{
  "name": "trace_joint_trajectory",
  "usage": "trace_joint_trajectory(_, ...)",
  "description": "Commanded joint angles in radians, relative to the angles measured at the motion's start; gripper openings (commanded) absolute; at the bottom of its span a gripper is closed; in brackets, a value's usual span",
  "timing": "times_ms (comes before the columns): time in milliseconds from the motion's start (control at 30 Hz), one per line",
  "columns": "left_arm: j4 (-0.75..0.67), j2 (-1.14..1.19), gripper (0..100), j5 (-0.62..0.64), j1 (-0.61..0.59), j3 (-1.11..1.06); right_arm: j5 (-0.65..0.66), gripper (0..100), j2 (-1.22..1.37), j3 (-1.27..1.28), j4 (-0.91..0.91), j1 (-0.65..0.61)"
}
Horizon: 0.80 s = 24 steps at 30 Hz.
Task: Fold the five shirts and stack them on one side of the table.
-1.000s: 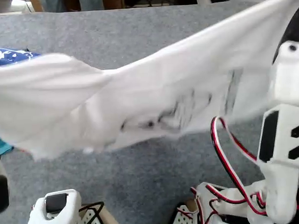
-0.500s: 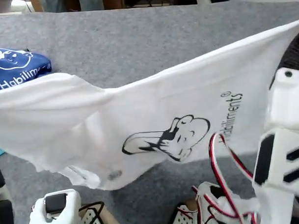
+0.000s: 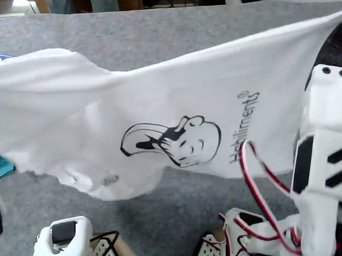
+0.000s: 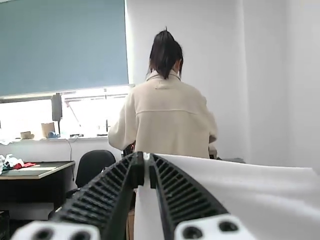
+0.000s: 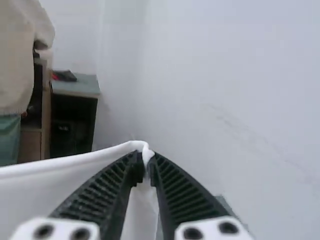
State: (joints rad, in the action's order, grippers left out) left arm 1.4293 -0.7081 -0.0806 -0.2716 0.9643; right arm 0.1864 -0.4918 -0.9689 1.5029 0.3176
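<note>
White shirt (image 3: 175, 100) (print up) stretched taut above table (image 3: 156, 33); left gripper (image 4: 145, 162) and right gripper (image 5: 144, 159) each clamped on its edge

The right hand (image 5: 144, 159) points up into the room, its two black ribbed fingers (image 5: 107, 192) pressed together on the hem of a white shirt (image 5: 55, 200). A small fold of cloth pokes out just past the fingertips, and the shirt runs off taut from the grip. Behind stands a plain white wall (image 5: 225, 75), and a dark cabinet (image 5: 72, 120) with a green top.
</note>
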Motion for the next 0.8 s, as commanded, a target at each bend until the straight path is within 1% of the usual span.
trace_joint_trajectory(0,-0.114,0.020,3,0.011,-0.008,-0.105,-0.014,1.5,0.007,0.004,-0.149,-0.044)
trace_joint_trajectory(67,-0.149,0.018,3,0.011,-0.002,-0.137,-0.009,1.5,0.005,0.004,-0.218,-0.051)
trace_joint_trajectory(167,-0.190,0.012,3,0.011,-0.008,-0.125,-0.008,1.5,0.004,-0.008,-0.310,-0.046)
trace_joint_trajectory(367,-0.282,0.017,3,0.003,-0.012,0.004,-0.008,1.5,0.012,-0.028,-0.282,-0.048)
trace_joint_trajectory(567,-0.267,0.014,3,0.008,-0.012,0.027,-0.005,1.5,0.013,-0.025,-0.336,-0.048)
trace_joint_trajectory(667,-0.245,0.014,3,0.008,-0.012,0.027,0.041,1.5,0.004,0.018,-0.290,-0.048)
trace_joint_trajectory(767,-0.163,0.008,3,0.008,-0.012,0.035,0.066,1.5,-0.002,0.013,-0.189,-0.048)
